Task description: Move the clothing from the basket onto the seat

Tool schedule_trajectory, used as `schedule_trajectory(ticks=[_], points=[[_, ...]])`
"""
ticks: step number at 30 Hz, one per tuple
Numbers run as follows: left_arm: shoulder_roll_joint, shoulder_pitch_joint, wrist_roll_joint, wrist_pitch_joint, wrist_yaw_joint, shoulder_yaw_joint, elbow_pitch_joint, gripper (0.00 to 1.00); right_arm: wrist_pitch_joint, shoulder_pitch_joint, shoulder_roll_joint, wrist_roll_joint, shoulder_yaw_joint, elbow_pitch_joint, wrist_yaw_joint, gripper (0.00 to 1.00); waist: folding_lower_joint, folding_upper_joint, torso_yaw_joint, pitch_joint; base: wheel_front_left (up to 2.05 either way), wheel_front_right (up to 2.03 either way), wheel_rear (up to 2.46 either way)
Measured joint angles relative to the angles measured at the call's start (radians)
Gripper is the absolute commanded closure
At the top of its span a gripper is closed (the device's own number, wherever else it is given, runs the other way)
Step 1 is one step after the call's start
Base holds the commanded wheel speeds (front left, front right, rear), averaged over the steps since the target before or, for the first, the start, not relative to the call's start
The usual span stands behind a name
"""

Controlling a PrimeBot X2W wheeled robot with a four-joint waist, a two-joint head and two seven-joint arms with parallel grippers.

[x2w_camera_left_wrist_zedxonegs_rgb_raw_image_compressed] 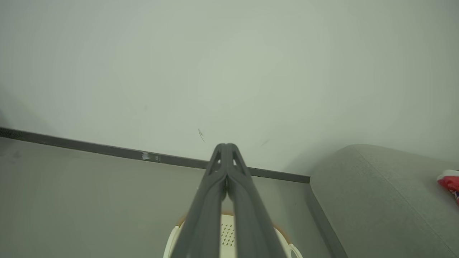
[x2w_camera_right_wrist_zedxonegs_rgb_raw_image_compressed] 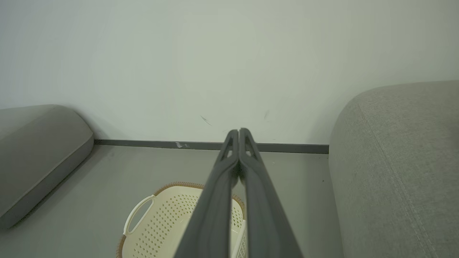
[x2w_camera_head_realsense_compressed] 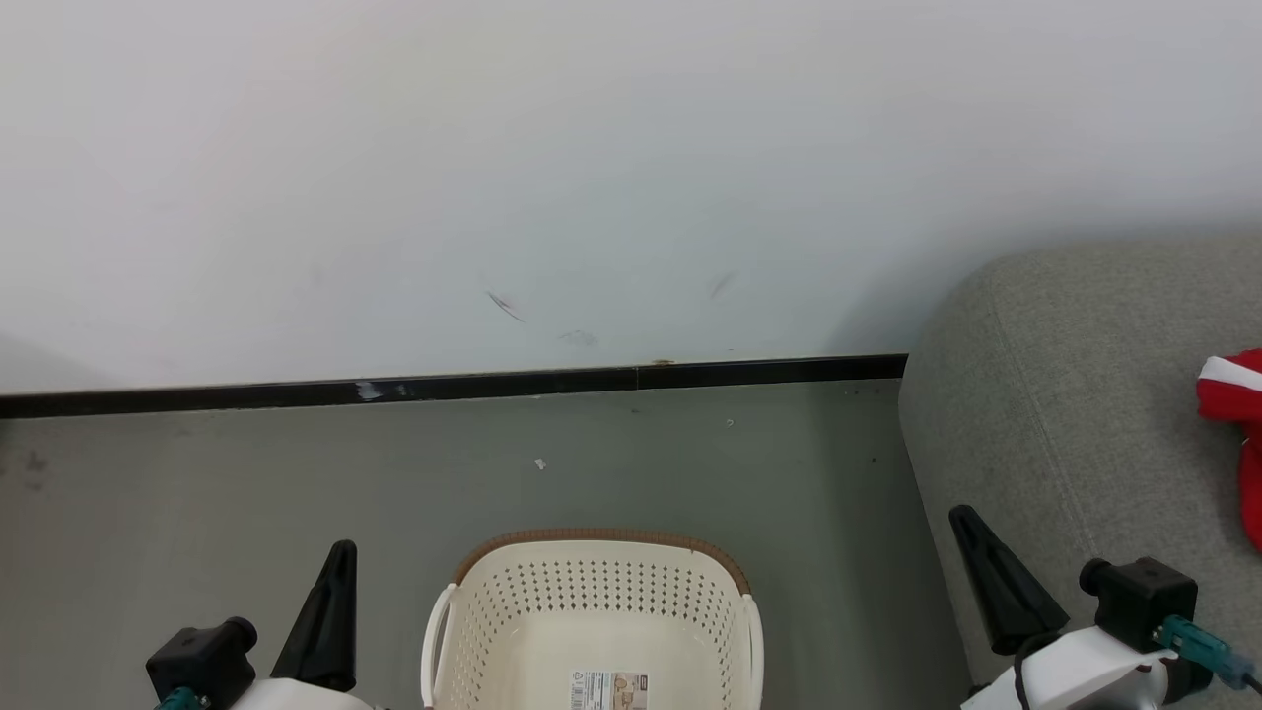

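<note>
I counted one basket [x2w_camera_head_realsense_compressed: 601, 538]. Right of the basket stood one grey seat [x2w_camera_head_realsense_compressed: 1065, 414] bearing one red garment [x2w_camera_head_realsense_compressed: 1232, 390]. On the basket's other side lay one grey cushion [x2w_camera_right_wrist_zedxonegs_rgb_raw_image_compressed: 39, 150]. Two grippers flanked the basket: my left gripper [x2w_camera_head_realsense_compressed: 342, 547] and right gripper [x2w_camera_head_realsense_compressed: 959, 515].

- Label sticker [x2w_camera_head_realsense_compressed: 608, 691]: a small rectangular white-and-tan paper label inside the basket [x2w_camera_head_realsense_compressed: 592, 592], near side, centre. It carries dark printed lines and a small picture panel, and the print is too small to read.
- No legible text, brand or number anywhere.

Grey floor [x2w_camera_head_realsense_compressed: 197, 493] with basket [x2w_camera_head_realsense_compressed: 592, 592]; grey seat [x2w_camera_head_realsense_compressed: 1065, 414] with red clothing [x2w_camera_head_realsense_compressed: 1232, 394].
</note>
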State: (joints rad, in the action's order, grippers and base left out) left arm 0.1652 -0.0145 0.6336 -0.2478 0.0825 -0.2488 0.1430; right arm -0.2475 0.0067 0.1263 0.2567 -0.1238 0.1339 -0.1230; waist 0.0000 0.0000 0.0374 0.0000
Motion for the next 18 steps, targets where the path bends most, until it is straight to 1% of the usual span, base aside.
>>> schedule_trajectory(ticks=[7, 8, 18], points=[[-0.006, 0.006, 0.066, 0.018, -0.002, 0.013, 0.003, 1.0, 0.0, 0.01, -0.003, 0.066, -0.004, -0.004, 0.0, 1.0, 0.0, 0.0001, -0.001, 0.0, 0.0, 0.0, 0.0], [-0.007, 0.006, 0.079, 0.02, -0.008, 0.015, 0.003, 1.0, 0.0, 0.01, -0.004, 0.079, -0.005, -0.006, 0.0, 1.0, 0.0, 0.0, -0.001, 0.001, 0.0, 0.0, 0.0], [-0.017, 0.006, 0.173, 0.055, -0.024, 0.047, 0.004, 1.0, 0.026, 0.01, -0.013, 0.247, 0.016, -0.01, 0.0, 1.0, 0.0006, 0.0, -0.006, 0.0, 0.0, 0.0, 0.0]])
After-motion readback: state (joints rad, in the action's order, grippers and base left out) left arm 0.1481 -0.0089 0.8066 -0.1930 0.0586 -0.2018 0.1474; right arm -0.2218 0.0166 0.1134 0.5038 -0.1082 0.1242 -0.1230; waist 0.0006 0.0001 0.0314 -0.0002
